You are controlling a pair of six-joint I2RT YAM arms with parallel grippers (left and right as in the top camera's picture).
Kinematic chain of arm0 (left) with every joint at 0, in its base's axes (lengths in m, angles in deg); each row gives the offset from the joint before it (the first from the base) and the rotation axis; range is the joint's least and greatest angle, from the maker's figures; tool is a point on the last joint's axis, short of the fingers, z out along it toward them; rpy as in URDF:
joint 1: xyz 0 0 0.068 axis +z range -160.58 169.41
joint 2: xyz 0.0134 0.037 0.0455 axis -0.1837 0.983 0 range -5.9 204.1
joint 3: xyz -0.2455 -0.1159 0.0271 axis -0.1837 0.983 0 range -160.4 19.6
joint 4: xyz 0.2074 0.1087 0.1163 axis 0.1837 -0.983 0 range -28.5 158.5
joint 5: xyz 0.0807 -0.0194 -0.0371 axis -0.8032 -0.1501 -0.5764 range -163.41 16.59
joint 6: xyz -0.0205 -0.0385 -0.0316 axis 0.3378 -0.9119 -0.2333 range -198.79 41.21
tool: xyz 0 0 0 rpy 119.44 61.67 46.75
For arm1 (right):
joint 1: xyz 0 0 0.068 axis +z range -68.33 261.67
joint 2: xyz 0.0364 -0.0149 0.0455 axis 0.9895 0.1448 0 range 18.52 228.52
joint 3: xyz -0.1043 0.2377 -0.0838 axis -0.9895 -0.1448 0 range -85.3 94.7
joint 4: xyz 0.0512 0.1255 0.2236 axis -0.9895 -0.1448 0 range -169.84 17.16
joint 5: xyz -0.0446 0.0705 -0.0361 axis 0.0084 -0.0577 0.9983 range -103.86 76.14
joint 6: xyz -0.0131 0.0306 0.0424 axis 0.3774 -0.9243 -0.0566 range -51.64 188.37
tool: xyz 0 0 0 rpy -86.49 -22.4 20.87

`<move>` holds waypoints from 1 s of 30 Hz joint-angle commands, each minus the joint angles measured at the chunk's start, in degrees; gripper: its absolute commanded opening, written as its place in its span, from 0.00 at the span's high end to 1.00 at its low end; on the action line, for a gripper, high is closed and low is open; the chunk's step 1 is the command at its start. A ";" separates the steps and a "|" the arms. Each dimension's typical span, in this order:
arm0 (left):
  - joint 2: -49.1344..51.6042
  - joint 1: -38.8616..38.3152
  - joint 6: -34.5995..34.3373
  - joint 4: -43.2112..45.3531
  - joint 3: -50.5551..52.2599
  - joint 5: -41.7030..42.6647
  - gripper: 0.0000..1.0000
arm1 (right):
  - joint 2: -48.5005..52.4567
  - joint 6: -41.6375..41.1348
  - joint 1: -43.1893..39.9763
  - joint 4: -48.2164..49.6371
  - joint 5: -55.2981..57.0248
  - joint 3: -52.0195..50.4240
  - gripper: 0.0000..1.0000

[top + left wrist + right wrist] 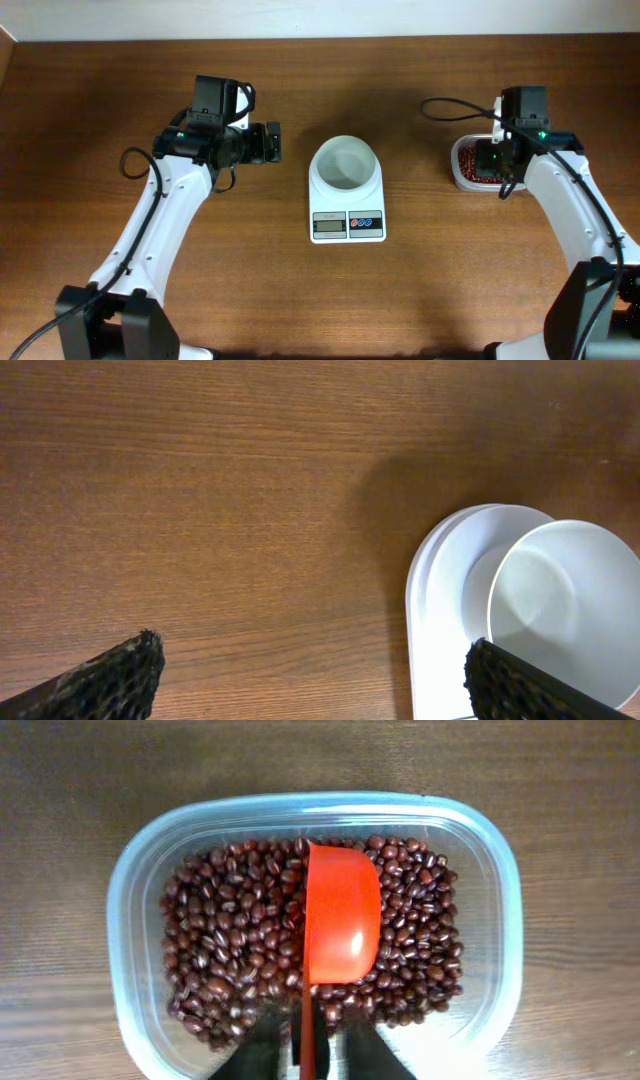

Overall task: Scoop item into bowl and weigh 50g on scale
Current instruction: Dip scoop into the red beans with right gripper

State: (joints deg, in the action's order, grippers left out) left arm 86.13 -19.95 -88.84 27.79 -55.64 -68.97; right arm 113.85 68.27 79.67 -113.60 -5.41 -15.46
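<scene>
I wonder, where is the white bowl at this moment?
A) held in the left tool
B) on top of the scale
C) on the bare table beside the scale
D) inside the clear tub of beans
B: the bowl rests on the scale, as both the overhead and left wrist views show.

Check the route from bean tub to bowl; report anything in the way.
Nothing visible blocks it: only bare table lies between the tub and the bowl on the scale. The right gripper holds the red scoop.
</scene>
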 commanded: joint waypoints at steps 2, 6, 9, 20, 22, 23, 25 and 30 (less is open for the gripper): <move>-0.98 -0.02 0.72 0.07 -0.55 0.24 0.01 | 0.50 -0.81 0.09 0.42 -0.28 -0.02 0.96; -0.98 -0.02 0.70 0.09 -0.55 0.24 0.01 | 0.50 -0.83 0.04 -0.98 -0.31 2.49 0.69; -0.98 -0.02 0.70 0.09 -0.55 0.24 0.01 | 0.52 -0.81 0.04 -0.85 -0.31 2.49 0.63; -0.98 -0.02 0.70 0.13 -0.55 0.24 0.01 | 0.57 -7.58 -0.02 -0.42 7.69 2.49 0.62; -0.98 -0.02 0.72 0.13 -0.55 0.24 0.01 | 0.57 -7.93 -0.02 -0.37 6.93 2.49 0.62; -0.98 -0.02 0.72 0.13 -0.55 0.24 0.01 | 0.57 -7.91 -0.02 -0.39 5.16 2.49 0.62; -0.98 -0.02 0.70 0.13 -0.55 0.24 0.01 | 0.57 -7.91 -0.02 -0.42 2.47 2.49 0.62; -0.98 -0.02 0.72 0.13 -0.55 0.22 0.01 | 0.63 -7.85 -0.02 -0.33 0.96 2.47 0.67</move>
State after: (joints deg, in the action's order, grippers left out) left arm 86.13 -19.95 -88.84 27.79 -55.64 -68.97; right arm 113.85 60.84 79.67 -114.19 -3.45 -14.58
